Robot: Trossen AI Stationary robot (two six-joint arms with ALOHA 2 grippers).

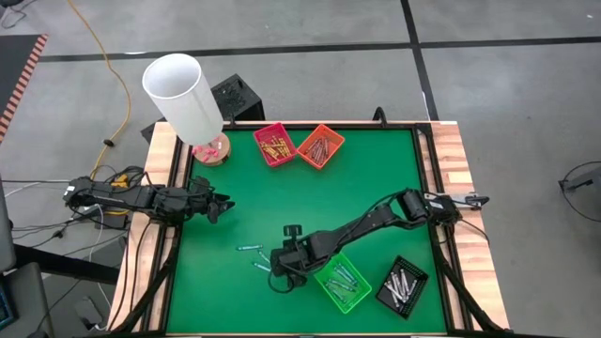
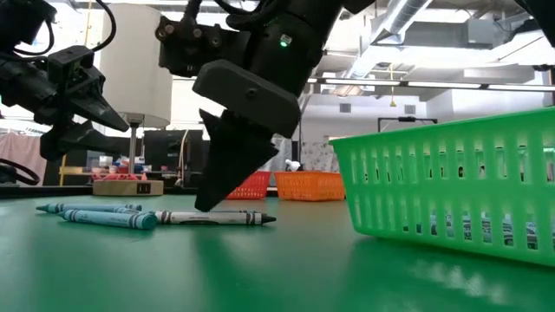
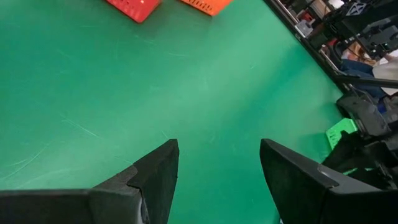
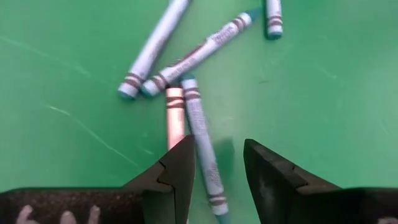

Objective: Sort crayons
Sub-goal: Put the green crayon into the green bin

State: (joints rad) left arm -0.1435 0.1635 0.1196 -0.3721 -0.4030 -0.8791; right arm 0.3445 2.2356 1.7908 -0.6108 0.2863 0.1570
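While a small cluster of loose crayons [image 4: 186,62] lies on the green mat [image 1: 282,202] near the front, left of centre, the right gripper [image 4: 214,165] sits low right over them, fingers apart, one teal crayon [image 4: 202,146] running between the tips and a whitish one [image 4: 175,115] just beside the left finger. At table height, two teal crayons [image 2: 104,215] and a pale one [image 2: 217,217] rest flat by the fingertips. Just right stands the green tray [image 1: 343,284], crayons inside; further right, the black tray [image 1: 402,285]. Red [image 1: 273,144] and orange [image 1: 320,145] trays sit at the far edge. Left gripper [image 3: 217,174] hovers at the left edge, fingers apart, holding nothing.
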